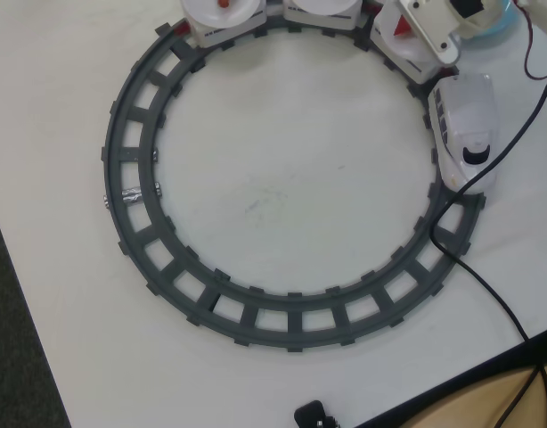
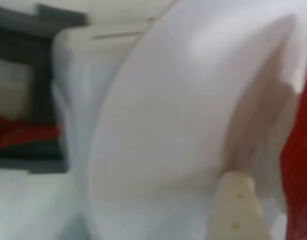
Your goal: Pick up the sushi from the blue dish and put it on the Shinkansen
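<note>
Your hand [image 1: 425, 31] is sitting at the top right corner of the overhead view, low over a train car just behind the nose. Only its white housing is showing there, so you cannot tell how far the fingers are spread. In the wrist view one pale cream fingertip [image 2: 238, 210] is pressing close against a round white plate [image 2: 163, 140], and a bright red strip, likely the sushi [image 2: 299, 165], is running down the right edge of that view, too blurred and cropped to give its long axis or which way it is pointing. A small red patch is also peeking out beside the hand in the overhead view.

The Shinkansen [image 1: 465, 129] is standing on the right side of the grey ring track [image 1: 149, 250], its rounded nose pointing down the picture, with the cars trailing up and left along the top arc. A sliver of the blue dish [image 1: 498, 28] is showing just right of the hand, cut by the picture's top edge.

A black cable [image 1: 487, 285] is crossing the nose and the track. The bench [image 1: 282, 187] inside the ring is lying open; its dark edge is running down the left and across the lower right corner.
</note>
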